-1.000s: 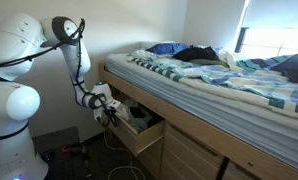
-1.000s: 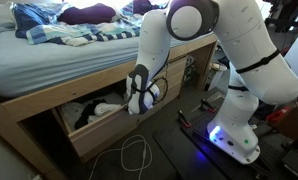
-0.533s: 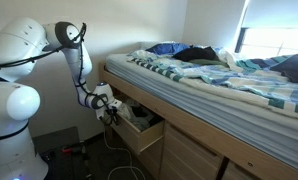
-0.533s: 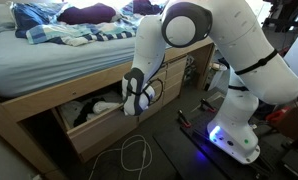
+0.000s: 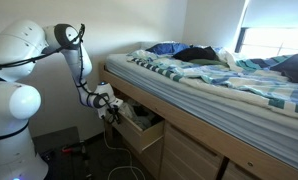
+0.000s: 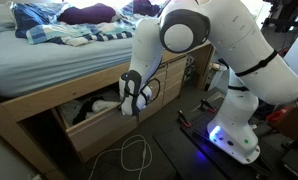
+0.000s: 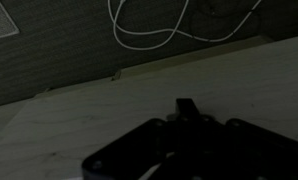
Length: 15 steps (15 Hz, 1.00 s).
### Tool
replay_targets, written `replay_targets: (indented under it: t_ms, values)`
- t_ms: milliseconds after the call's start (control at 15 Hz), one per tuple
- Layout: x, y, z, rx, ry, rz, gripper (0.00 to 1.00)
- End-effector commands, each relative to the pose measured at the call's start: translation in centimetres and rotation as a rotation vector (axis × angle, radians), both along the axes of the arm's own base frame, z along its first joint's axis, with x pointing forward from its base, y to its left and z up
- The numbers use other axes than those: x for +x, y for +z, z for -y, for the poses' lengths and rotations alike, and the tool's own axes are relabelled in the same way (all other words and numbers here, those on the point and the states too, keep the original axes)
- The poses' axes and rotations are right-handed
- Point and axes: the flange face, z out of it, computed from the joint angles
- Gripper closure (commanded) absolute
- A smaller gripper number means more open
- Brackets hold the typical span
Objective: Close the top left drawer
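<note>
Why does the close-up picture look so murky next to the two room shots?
Wrist view: dim, grainy, the gripper a near-black, out-of-focus silhouette against the top left drawer. In both exterior views: soft, even daylight, low resolution. In an exterior view the window is blown out bright.

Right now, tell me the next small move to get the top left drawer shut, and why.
Probably a short, straight push with the claw toward the bed. The top left drawer stands pulled out, clothes showing inside, and the claw sits at its front panel.
</note>
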Motion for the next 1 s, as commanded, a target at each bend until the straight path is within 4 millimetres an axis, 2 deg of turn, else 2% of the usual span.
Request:
replay_targets:
  t_ms: [0, 400, 933]
  values:
    - [0.1, 0.1, 0.0, -0.001, 0.004, 0.005, 0.99]
    - [0.2, 0.6, -0.2, -0.002, 0.01, 0.028, 1.0]
    - [2.7, 0.5, -1.1, 0.013, 0.013, 0.068, 1.0]
